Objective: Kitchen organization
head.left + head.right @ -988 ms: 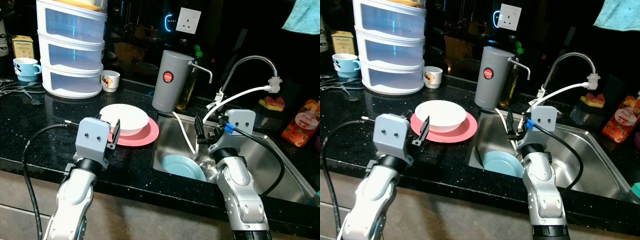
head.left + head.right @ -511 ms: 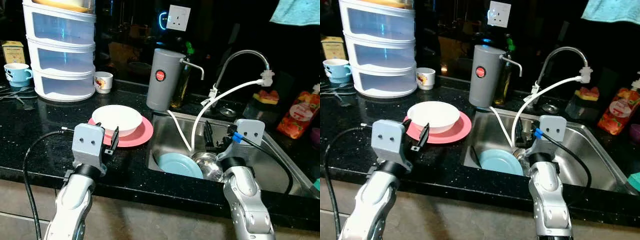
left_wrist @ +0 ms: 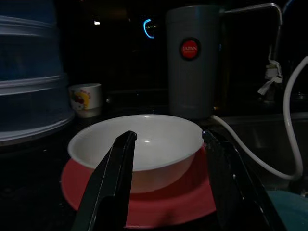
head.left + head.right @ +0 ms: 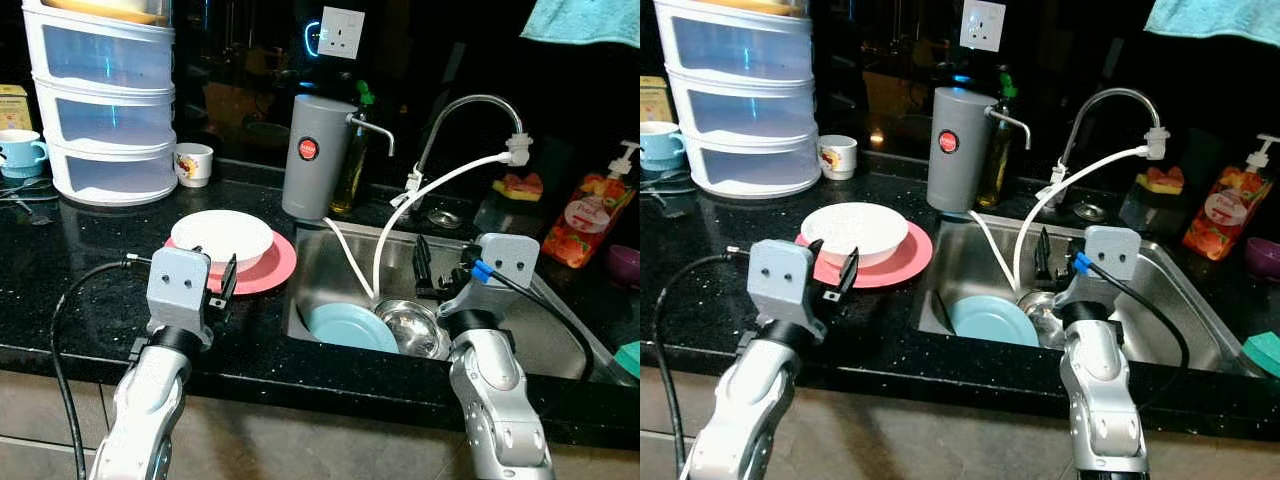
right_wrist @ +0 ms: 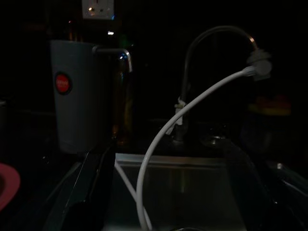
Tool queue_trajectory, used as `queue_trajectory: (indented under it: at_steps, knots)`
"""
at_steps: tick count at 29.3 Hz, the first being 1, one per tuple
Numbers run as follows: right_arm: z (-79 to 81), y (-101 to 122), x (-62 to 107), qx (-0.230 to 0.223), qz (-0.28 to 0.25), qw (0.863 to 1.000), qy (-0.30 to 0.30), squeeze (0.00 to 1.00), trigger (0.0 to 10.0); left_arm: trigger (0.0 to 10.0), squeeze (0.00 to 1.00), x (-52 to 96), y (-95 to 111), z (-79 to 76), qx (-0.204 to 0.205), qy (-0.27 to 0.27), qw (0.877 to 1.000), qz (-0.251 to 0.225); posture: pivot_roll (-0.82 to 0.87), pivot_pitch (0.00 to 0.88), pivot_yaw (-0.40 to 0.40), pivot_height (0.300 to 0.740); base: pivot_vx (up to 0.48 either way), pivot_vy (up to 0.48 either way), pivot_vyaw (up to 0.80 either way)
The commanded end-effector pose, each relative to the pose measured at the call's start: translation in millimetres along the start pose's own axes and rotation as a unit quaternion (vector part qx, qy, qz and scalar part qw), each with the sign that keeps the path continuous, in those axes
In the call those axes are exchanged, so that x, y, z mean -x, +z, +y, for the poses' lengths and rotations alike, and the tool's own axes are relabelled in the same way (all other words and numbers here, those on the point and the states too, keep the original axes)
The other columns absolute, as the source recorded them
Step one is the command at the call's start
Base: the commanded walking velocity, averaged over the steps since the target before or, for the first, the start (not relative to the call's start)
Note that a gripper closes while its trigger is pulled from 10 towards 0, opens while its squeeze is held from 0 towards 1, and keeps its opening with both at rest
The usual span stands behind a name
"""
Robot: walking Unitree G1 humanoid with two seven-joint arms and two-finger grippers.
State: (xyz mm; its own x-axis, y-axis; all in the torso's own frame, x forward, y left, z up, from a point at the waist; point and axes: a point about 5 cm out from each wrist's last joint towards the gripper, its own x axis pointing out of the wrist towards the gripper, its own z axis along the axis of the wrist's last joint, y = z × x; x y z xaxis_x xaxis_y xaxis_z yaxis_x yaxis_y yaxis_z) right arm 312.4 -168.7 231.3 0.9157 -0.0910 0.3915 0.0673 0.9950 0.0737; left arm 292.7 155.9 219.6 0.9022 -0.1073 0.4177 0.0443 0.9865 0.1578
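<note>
Black bench [image 4: 80, 270] with steel sink [image 4: 545, 335] set in on the right. Three-tier plastic drawer unit [image 4: 100, 110] at back left, grey dispenser [image 4: 317, 160] and tap [image 4: 470, 110] behind the sink. Pink plate [image 4: 275, 270] on the bench carries a white bowl [image 4: 222, 236]. In the sink: blue plate [image 4: 350, 327], steel bowl [image 4: 413, 325] beside it, white hose [image 4: 420, 200] trailing in. Left gripper [image 3: 168, 183] hovers just short of the white bowl, jaws wide, empty. Right gripper [image 5: 168, 192] hangs over the sink, jaws wide, empty. Looks like the approach step; nothing grasped. Next likely: advance left gripper over the bowl rim and close, or drop right gripper to the sink dishes.
</note>
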Motion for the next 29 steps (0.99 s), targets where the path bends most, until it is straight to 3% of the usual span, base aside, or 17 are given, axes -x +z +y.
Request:
queue_trajectory:
  at_steps: [1, 7, 11, 12, 16, 17, 19, 21, 23, 27, 28, 29]
  knots:
    - [-7.2, 2.9, 1.8, 0.001, -0.002, 1.0, -0.017, 0.0, 10.0, 10.0, 0.0, -1.2, -3.1, -1.8, -0.006, -0.006, 1.0, 0.01, 0.13, 0.0, -0.126, 0.74, 0.0, 0.0, 0.0]
    - [-4.2, 4.0, 3.3, 0.0, -0.003, 1.0, -0.013, 0.0, 10.0, 10.0, 0.0, -5.2, -4.3, 5.3, -0.028, -0.018, 0.999, 0.022, 0.12, 0.0, -0.119, 0.74, 0.0, 0.0, 0.0]
    - [-8.1, 4.2, 2.9, -0.002, 0.0, 1.0, -0.025, 0.0, 10.0, 10.0, 0.0, -30.2, -5.4, 15.2, -0.056, -0.063, 0.994, 0.077, 0.13, 0.0, -0.141, 0.74, 0.0, 0.0, 0.0]
    - [-8.1, 4.2, 2.9, -0.002, 0.0, 1.0, -0.025, 0.0, 10.0, 10.0, 0.0, -30.2, -5.4, 15.2, -0.056, -0.063, 0.994, 0.077, 0.13, 0.0, -0.141, 0.74, 0.0, 0.0, 0.0]
    - [0.8, 4.1, -0.5, -0.001, -0.001, 1.0, -0.002, 0.0, 10.0, 10.0, 0.0, -59.6, -3.9, 4.4, -0.05, -0.112, 0.988, 0.094, 0.12, 0.0, -0.136, 0.74, 0.0, 0.0, 0.0]
    - [0.8, 4.1, -0.5, -0.001, -0.001, 1.0, -0.002, 0.0, 10.0, 10.0, 0.0, -59.6, -3.9, 4.4, -0.05, -0.112, 0.988, 0.094, 0.12, 0.0, -0.136, 0.74, 0.0, 0.0, 0.0]
    - [3.0, 3.8, -1.5, -0.007, 0.0, 1.0, -0.005, 0.0, 10.0, 10.0, 0.0, -74.7, -9.5, 1.6, -0.055, -0.133, 0.982, 0.123, 0.11, 0.0, -0.137, 0.74, 0.0, 0.0, 0.0]
    - [3.0, 3.8, -1.5, -0.007, 0.0, 1.0, -0.005, 0.0, 10.0, 10.0, 0.0, -74.7, -9.5, 1.6, -0.055, -0.133, 0.982, 0.123, 0.11, 0.0, -0.137, 0.74, 0.0, 0.0, 0.0]
    - [8.9, 3.6, -0.8, -0.011, -0.001, 1.0, -0.001, 0.0, 10.0, 10.0, 0.0, -86.9, -11.4, 2.7, -0.041, -0.174, 0.973, 0.147, 0.09, 0.0, -0.119, 0.74, 0.0, 0.0, 0.0]
    - [12.3, 2.9, 0.7, -0.012, 0.0, 1.0, 0.003, 0.0, 10.0, 10.0, 0.03, -94.0, -11.4, 6.7, -0.031, -0.201, 0.966, 0.157, 0.09, 0.0, -0.119, 0.74, 0.0, 0.0, 0.0]
    - [13.1, 2.2, 2.2, -0.014, 0.001, 1.0, 0.002, 0.0, 10.0, 10.0, 1.0, -99.0, -13.3, 15.1, -0.05, -0.202, 0.963, 0.169, 0.08, 0.0, -0.104, 0.74, 0.0, 0.0, 0.0]
    - [13.1, 2.2, 2.2, -0.014, 0.001, 1.0, 0.002, 0.0, 10.0, 10.0, 1.0, -99.0, -13.3, 15.1, -0.05, -0.202, 0.963, 0.169, 0.08, 0.0, -0.104, 0.74, 0.0, 0.0, 0.0]
